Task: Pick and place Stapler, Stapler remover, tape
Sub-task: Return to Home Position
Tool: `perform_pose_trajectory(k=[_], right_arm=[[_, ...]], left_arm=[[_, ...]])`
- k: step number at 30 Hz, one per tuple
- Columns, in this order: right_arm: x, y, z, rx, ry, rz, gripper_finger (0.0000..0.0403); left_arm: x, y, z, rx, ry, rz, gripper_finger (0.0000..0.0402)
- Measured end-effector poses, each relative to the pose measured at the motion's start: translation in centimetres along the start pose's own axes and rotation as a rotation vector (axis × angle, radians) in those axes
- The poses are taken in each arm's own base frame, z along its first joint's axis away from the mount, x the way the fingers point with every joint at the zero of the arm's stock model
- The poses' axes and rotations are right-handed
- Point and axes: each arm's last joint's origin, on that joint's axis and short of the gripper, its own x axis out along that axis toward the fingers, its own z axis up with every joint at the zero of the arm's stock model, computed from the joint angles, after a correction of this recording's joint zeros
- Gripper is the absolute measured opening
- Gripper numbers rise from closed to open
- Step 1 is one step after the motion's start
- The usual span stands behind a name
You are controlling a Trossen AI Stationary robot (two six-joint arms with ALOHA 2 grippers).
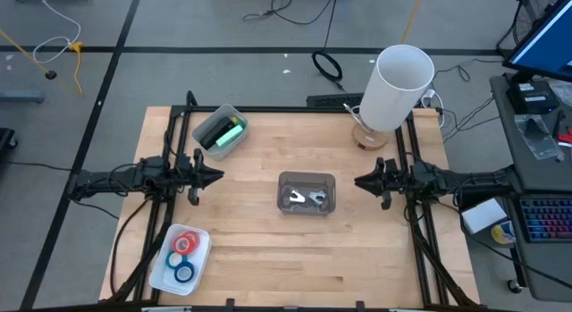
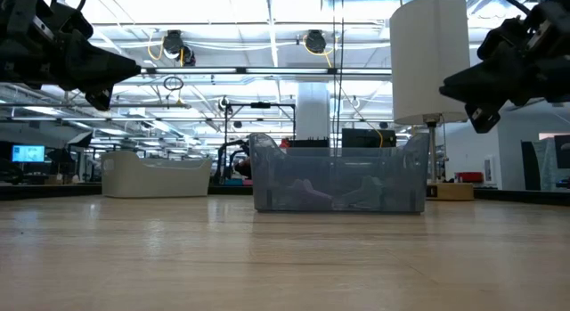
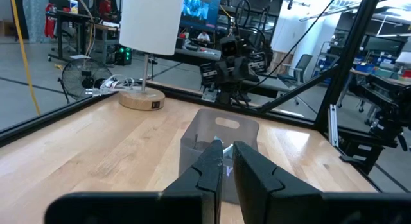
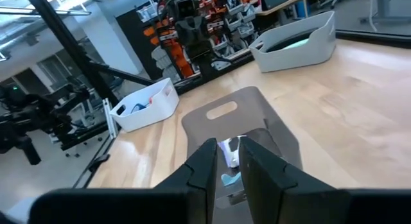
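The mint-green stapler [image 1: 231, 133] lies in a grey-white bin [image 1: 207, 124] at the table's far left. Red and blue tape rolls [image 1: 183, 255] lie in a white tray [image 1: 201, 245] at the near left. A metal staple remover [image 1: 304, 199] lies in the clear grey bin [image 1: 307, 178] at the table's middle. My left gripper [image 1: 219, 176] hovers left of that bin and my right gripper [image 1: 357, 181] right of it. Both are raised, shut and holding nothing, their fingertips [image 3: 228, 161] [image 4: 230, 161] pointing at the bin.
A white lamp [image 1: 398, 84] on a round wooden base [image 1: 368, 135] stands at the far right corner. Bare wooden table lies between the bins and along the near edge. Black frame rails run along the left and right edges.
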Motion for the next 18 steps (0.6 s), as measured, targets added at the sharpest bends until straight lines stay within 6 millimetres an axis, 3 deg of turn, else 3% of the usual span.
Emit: perform_pose_trajectory(k=[18], right_arm=[[0.01,-0.29,0.09,-0.096,-0.007,-0.025,0.0059]], left_arm=[[0.00,-0.02,0.11,0.000,-0.013,-0.002,0.0037]])
